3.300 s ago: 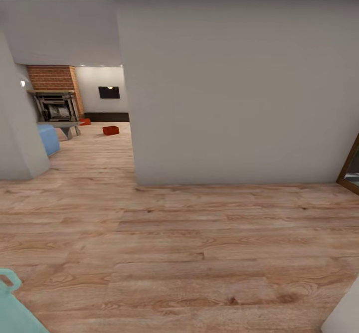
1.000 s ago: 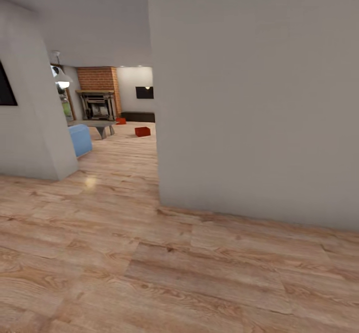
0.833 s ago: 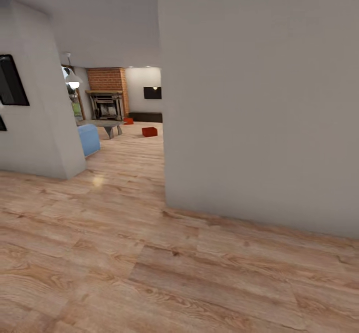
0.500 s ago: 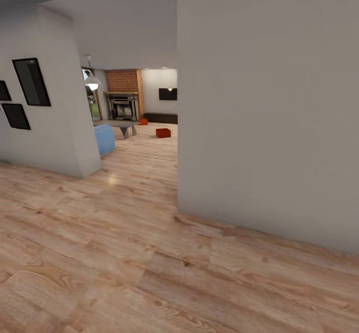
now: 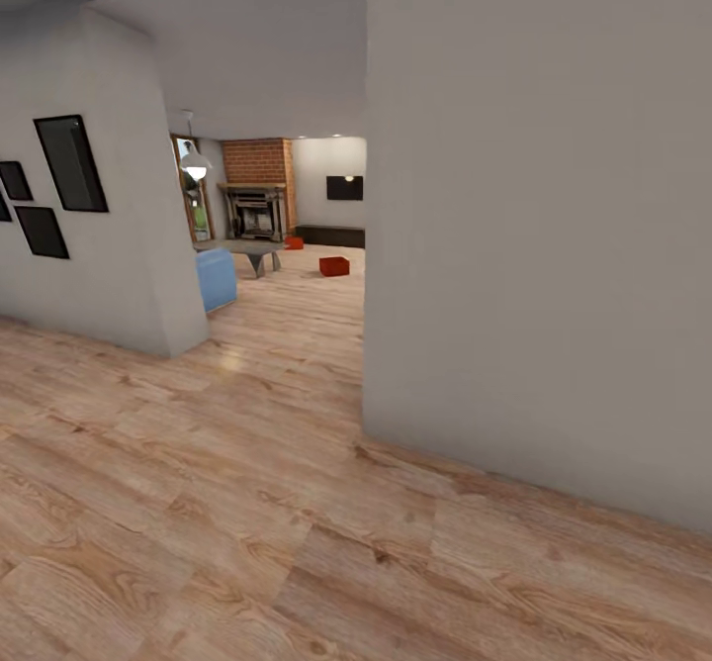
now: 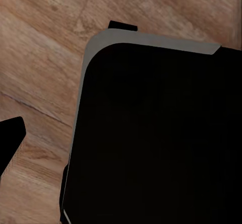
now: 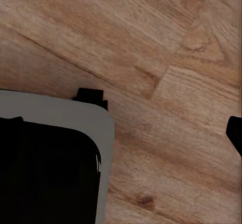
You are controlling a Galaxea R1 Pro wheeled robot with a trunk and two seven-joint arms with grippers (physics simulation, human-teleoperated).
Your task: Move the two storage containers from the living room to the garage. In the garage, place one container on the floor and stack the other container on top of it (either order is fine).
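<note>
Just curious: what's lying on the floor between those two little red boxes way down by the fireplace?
Head view: only bare wood floor between the two storage containers.

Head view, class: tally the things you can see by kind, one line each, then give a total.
Orange-red storage containers: 2
Black wall frames: 4
Blue seat: 1
Brick fireplace: 1
Black wall screen: 1
Total: 9

Grey walls [image 5: 534, 226] – wood-plank floor [image 5: 198, 503] – brick fireplace [image 5: 257, 186]
</note>
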